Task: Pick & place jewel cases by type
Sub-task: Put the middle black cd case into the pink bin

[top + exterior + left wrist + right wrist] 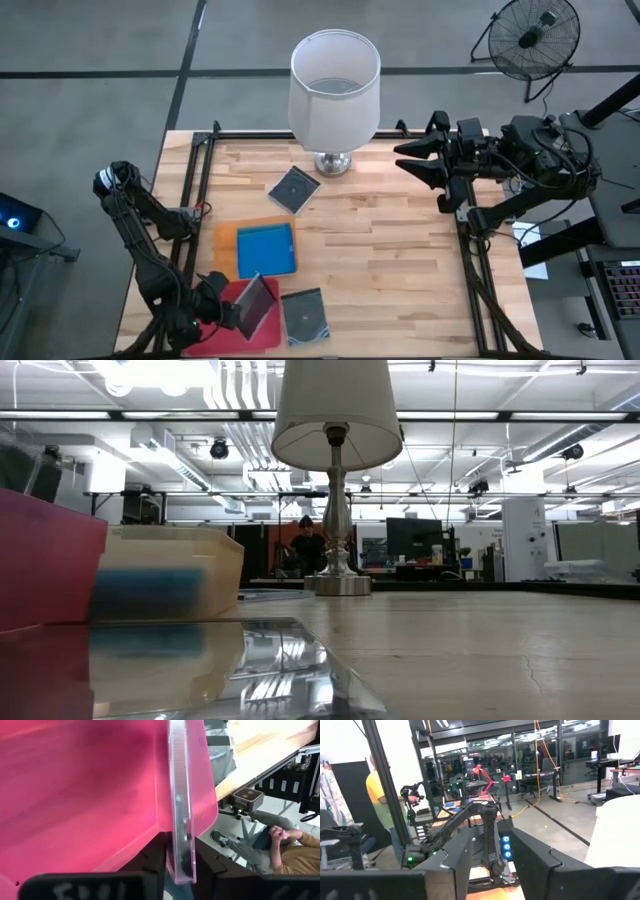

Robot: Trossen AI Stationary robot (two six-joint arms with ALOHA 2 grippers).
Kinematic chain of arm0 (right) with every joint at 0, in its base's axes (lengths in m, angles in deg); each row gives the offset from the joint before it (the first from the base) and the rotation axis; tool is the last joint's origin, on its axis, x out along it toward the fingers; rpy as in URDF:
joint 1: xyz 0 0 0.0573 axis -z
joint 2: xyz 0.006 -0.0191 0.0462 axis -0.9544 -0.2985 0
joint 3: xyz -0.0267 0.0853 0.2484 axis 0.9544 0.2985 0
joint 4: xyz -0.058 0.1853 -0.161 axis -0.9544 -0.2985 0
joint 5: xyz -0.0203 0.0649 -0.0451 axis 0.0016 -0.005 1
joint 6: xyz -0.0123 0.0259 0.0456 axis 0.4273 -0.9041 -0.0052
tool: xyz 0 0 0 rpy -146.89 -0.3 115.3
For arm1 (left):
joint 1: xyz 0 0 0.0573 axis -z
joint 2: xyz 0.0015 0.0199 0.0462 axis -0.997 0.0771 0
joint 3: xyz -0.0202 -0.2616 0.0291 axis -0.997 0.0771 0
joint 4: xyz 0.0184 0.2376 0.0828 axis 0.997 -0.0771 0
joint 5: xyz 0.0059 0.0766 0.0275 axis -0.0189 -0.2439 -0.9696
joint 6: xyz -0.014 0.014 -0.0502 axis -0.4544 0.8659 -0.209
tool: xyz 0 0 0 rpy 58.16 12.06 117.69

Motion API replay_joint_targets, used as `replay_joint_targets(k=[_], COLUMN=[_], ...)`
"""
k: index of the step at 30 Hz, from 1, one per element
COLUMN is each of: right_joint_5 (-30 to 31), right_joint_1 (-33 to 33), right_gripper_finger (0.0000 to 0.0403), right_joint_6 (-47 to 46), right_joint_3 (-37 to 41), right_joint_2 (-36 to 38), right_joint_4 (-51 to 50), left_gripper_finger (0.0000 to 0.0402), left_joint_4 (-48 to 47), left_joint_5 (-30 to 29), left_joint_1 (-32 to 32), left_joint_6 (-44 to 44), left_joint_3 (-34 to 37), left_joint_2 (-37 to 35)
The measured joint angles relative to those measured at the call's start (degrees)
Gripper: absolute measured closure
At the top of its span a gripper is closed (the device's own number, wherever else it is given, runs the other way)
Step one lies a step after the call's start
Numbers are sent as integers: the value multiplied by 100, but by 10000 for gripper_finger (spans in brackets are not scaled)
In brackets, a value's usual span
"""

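My left gripper [236,309] is at the table's near left corner, over the magenta tray [262,338], shut on a grey-transparent jewel case [256,302]. In the left wrist view this case [180,795] shows edge-on against the tray's pink wall [90,795]. A second transparent case [304,316] lies flat on the table right of that tray. A third [294,189] lies flat near the lamp's base. A bright blue case [266,250] lies in the orange tray [225,238]. My right gripper [408,160] waits open above the table's far right edge. My left gripper pinches the transparent case between its two fingers [156,857] at one edge [181,862], one finger on each flat face. The fingers come from the table's near left side. The case stands steeply tilted over the magenta tray; whether it touches the tray I cannot tell.
A table lamp with a white shade [334,85] stands on its metal base [332,162] at the far middle of the table. Bare wood [400,270] fills the table's right half. A person [280,845] sits beyond the table's edge, and a fan [538,35] stands on the floor.
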Motion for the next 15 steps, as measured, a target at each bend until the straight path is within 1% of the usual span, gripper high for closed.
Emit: replay_joint_targets(k=[5,8,15], right_joint_5=[3,2,1], right_joint_1=[0,0,0], right_gripper_finger=[277,280,277], right_joint_6=[0,0,0], right_joint_3=[0,0,0], right_joint_2=[0,0,0], right_joint_4=[19,22,25], left_gripper_finger=[313,296,287], left_joint_4=[9,48,219], left_joint_5=[1,71,212], left_joint_1=[-7,-11,-9], left_joint_6=[0,16,16], left_joint_3=[0,0,0], left_joint_2=[0,0,2])
